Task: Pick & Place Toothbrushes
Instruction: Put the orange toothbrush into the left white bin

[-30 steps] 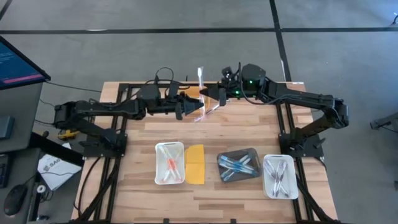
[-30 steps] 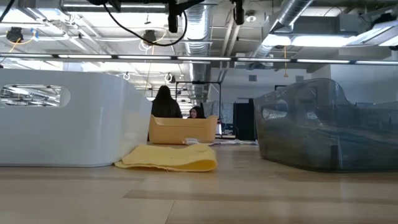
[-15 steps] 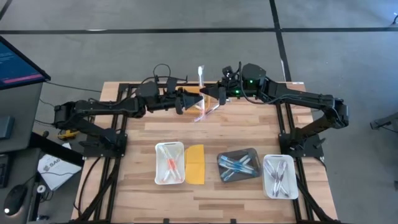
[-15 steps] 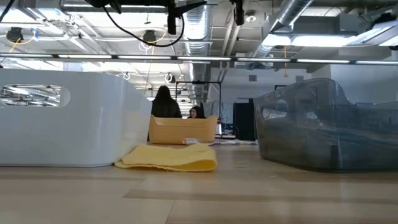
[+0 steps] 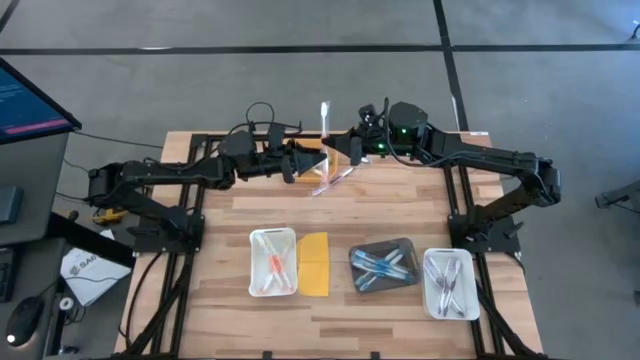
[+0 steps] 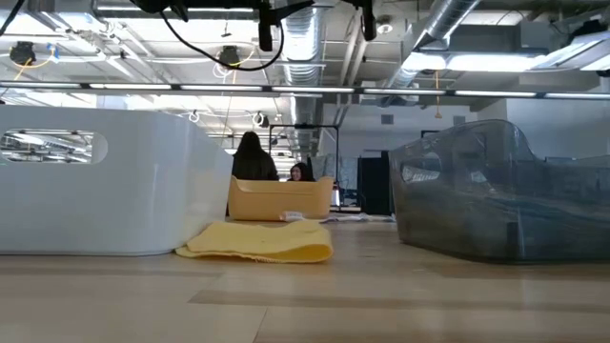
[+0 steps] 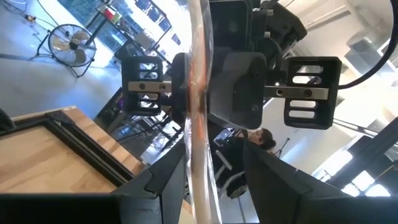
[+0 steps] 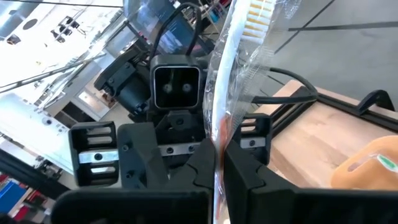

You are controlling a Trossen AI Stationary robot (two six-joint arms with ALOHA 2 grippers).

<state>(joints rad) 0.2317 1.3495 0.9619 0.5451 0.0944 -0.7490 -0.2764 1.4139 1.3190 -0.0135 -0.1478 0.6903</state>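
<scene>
Wrapped orange toothbrush [image 5: 324,150] held roughly level mid-air; other toothbrushes [image 5: 383,267] lying in trays
</scene>
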